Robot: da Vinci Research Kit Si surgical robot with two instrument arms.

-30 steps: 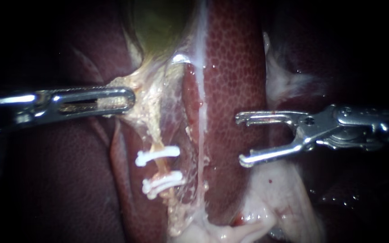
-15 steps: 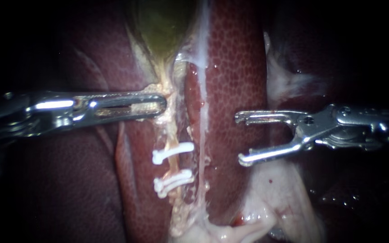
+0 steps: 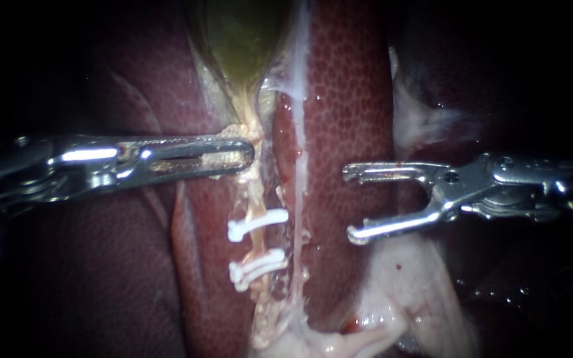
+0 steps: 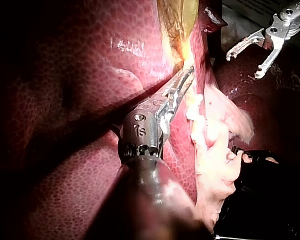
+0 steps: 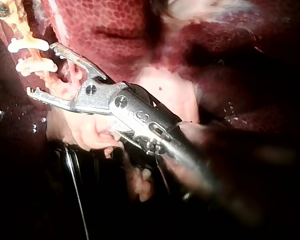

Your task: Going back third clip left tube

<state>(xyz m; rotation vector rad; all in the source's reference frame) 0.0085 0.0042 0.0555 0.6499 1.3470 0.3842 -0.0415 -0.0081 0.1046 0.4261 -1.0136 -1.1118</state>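
The left tube (image 3: 253,246) runs up and down the endoscope view with white clips (image 3: 257,224) across it. It lies left of the right instrument (image 3: 349,203), whose empty jaws stand spread and point at it across a strip of liver (image 3: 339,99), well clear, so I judge backing off runs rightward along its shaft. The left instrument (image 3: 245,154) is nearer, its jaws pinching pale tissue (image 3: 239,128) just above the clips, below the gallbladder (image 3: 237,33); the lower clip (image 3: 256,268) is doubled.
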